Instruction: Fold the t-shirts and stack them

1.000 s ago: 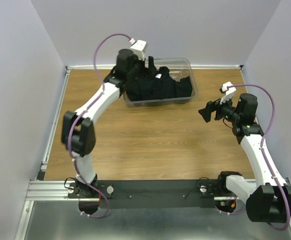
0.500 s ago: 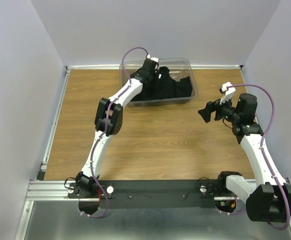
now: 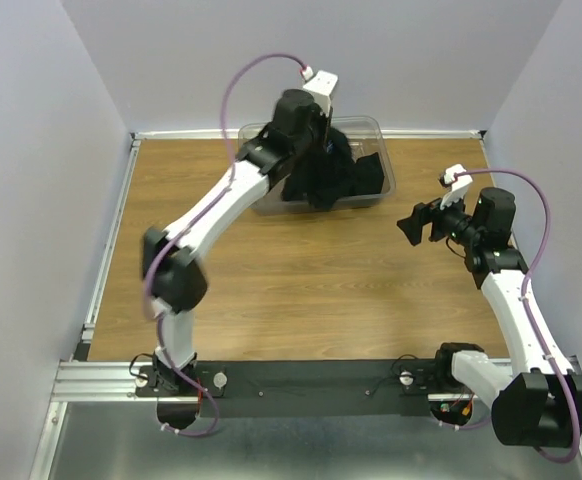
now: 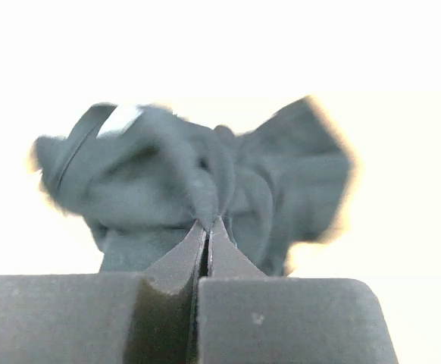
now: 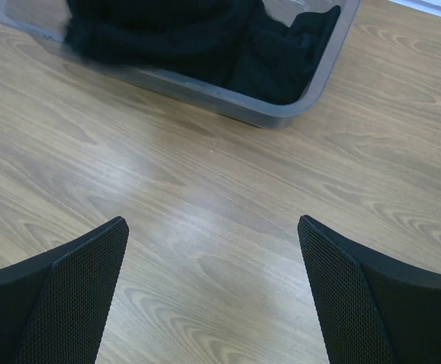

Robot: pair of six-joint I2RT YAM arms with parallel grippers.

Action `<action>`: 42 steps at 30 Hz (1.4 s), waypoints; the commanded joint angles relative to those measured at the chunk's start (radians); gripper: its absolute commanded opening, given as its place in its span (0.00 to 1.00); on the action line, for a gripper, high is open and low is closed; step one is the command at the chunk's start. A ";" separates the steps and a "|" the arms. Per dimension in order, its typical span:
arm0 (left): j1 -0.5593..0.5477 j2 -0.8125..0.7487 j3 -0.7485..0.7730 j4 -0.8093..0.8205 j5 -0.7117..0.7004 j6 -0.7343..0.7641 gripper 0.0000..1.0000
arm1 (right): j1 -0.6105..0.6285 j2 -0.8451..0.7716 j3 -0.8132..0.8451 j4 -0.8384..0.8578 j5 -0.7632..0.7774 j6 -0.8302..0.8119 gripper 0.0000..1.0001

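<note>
Plainly, your left hand [image 4: 207, 226] was clamped shut on a bunched fold of a black t-shirt [image 4: 198, 163], its two fingers pressed together with cloth pinched at the tips. From above, that hand stood over the clear plastic bin [image 3: 383, 186] at the far edge of the surface [image 3: 301, 285]. The shirt hung down from it as a crumpled clump, and its lower part reached into the bin among the other t-shirts [image 5: 281, 53]. I could not tell whether the hem was free of that pile.

That hang was what your next move turned on. The shirt's length ran straight down from the grip, not along the surface, and no sleeve or hem edge could be picked out. The bare wood for spreading it lay on the near side of the bin, toward the arm bases.

Your right hand [image 5: 213, 221] was spread wide and held nothing. It hovered above the wood to the right of the bin, well apart from the cloth and facing the bin's near right corner. The left arm carried the shirt. The right arm was the nearer one to any edge that would swing out on the bin's right side, so I judged it the one to catch the loose end.
</note>
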 commanded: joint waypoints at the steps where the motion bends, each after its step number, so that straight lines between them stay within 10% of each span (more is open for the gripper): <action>1: -0.061 -0.384 -0.071 0.280 0.189 0.022 0.00 | -0.004 -0.027 0.017 -0.022 0.079 0.008 1.00; 9: -0.184 -0.621 -0.235 0.404 0.340 -0.024 0.00 | -0.006 0.028 0.066 -0.006 0.432 0.110 1.00; 35: -0.200 -0.673 -0.677 0.507 0.534 -0.007 0.00 | -0.014 0.024 0.049 0.009 0.436 0.105 1.00; 38: -0.200 -0.662 -0.731 0.496 0.518 -0.012 0.34 | -0.014 0.024 0.049 0.009 0.438 0.104 1.00; 39: -0.200 -0.676 -0.780 0.486 0.445 -0.015 0.66 | -0.015 0.024 0.049 0.009 0.435 0.104 1.00; 42: -0.199 -0.728 -0.804 0.435 0.147 -0.006 0.77 | -0.015 0.025 0.051 0.009 0.427 0.104 1.00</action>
